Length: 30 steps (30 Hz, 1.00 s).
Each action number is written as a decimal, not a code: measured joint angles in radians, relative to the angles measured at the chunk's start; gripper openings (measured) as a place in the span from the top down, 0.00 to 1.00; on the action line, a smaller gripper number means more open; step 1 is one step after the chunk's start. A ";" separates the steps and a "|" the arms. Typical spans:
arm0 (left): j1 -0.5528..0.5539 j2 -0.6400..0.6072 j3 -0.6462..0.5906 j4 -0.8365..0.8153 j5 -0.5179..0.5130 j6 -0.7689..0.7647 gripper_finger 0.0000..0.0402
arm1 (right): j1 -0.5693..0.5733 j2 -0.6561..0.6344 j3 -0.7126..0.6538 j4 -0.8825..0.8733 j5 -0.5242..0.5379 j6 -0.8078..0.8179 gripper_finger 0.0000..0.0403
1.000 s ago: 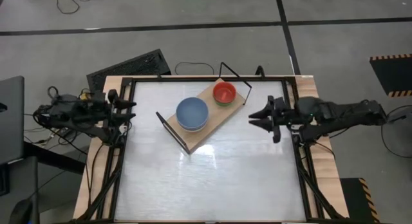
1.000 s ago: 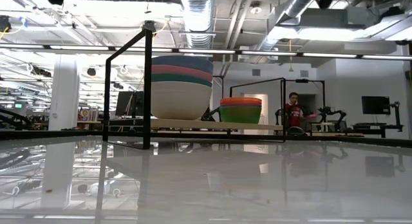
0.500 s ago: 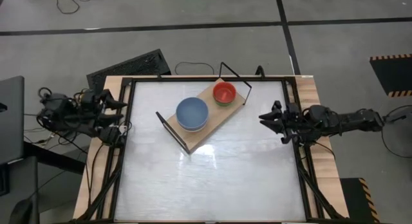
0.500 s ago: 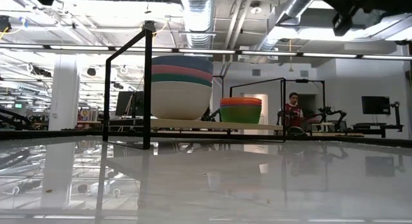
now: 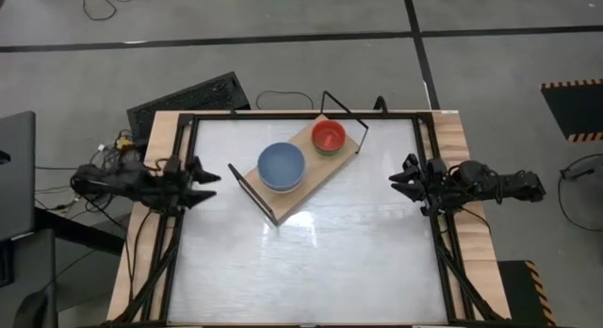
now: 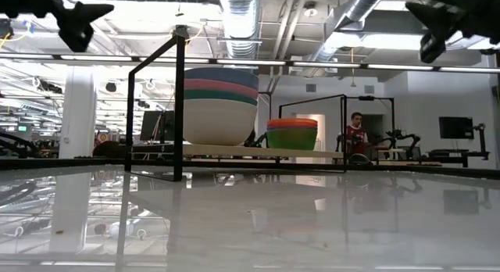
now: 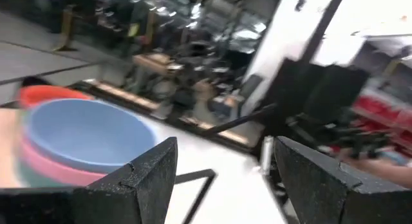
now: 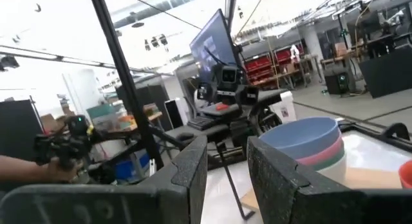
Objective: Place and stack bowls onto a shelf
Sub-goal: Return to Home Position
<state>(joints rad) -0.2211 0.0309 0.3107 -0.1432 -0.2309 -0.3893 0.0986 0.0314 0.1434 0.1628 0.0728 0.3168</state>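
The shelf point(image 5: 325, 166), a light wooden board with black wire ends, lies slantwise on the white table. On it stand two stacks of bowls. The large stack point(image 5: 282, 166) has a blue-grey bowl on top, with pink, teal and white below it point(image 6: 221, 108). The small stack point(image 5: 329, 135) is red-topped with green at the bottom point(image 6: 292, 134). My left gripper point(image 5: 209, 182) hovers open at the table's left edge, facing the large stack point(image 7: 84, 130). My right gripper point(image 5: 396, 177) hovers open at the right edge. Both are well clear of the shelf and hold nothing.
A black panel point(image 5: 188, 100) lies beyond the table's far left corner. The table's black frame point(image 5: 301, 113) runs round its edges. A person point(image 6: 357, 135) sits far off in the room behind. White tabletop point(image 5: 311, 262) lies between the shelf and the near edge.
Both grippers have sunk, coming into the low view's top corners. My right gripper has drawn back from the shelf toward the table's right edge. My left gripper has shifted a little toward the near edge and the shelf. The bowls and shelf have not moved.
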 joint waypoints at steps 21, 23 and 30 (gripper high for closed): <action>-0.116 0.001 -0.298 0.196 0.073 -0.032 0.39 | -0.003 -0.027 -0.135 -0.130 -0.025 -0.176 0.66; -0.118 0.009 -0.298 0.189 0.049 -0.018 0.39 | -0.003 -0.025 -0.135 -0.132 -0.025 -0.194 0.66; -0.118 0.019 -0.298 0.201 -0.040 0.141 0.39 | -0.003 -0.025 -0.136 -0.135 -0.024 -0.195 0.66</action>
<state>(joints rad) -0.3392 0.0502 0.0128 0.0578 -0.2709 -0.2483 0.0959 0.0059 0.0076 0.0279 0.0490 0.1223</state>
